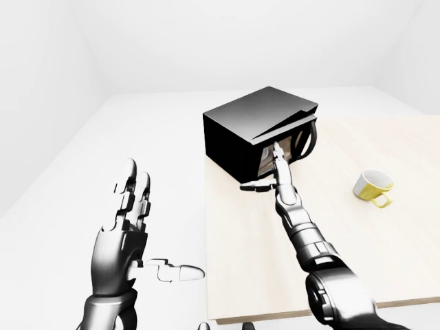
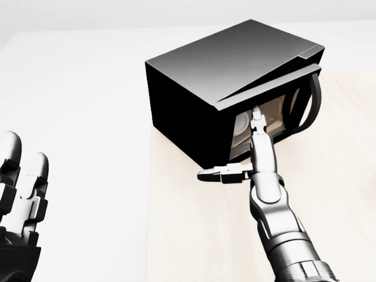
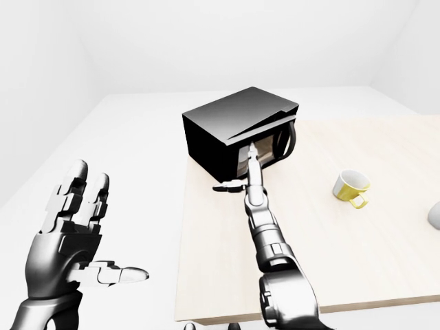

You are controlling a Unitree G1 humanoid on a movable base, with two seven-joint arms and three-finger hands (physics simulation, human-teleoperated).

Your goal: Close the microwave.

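Observation:
A black microwave [image 2: 211,82] stands on the pale wooden table [image 1: 275,275] near its left edge, turned at an angle. Its glass door [image 2: 276,114] with a curved black handle [image 2: 314,100] stands slightly ajar, a narrow wedge gap showing along the top. My right hand [image 2: 252,141] is open, fingers stretched out and pointing at the door glass, thumb sticking out to the left. My left hand [image 1: 130,213] is open, held up left of the table, away from the microwave.
A yellow and white mug [image 1: 373,187] lies on the table to the right of the microwave. A grey object [image 3: 434,214] shows at the right edge of the right-eye view. White floor and walls surround the table.

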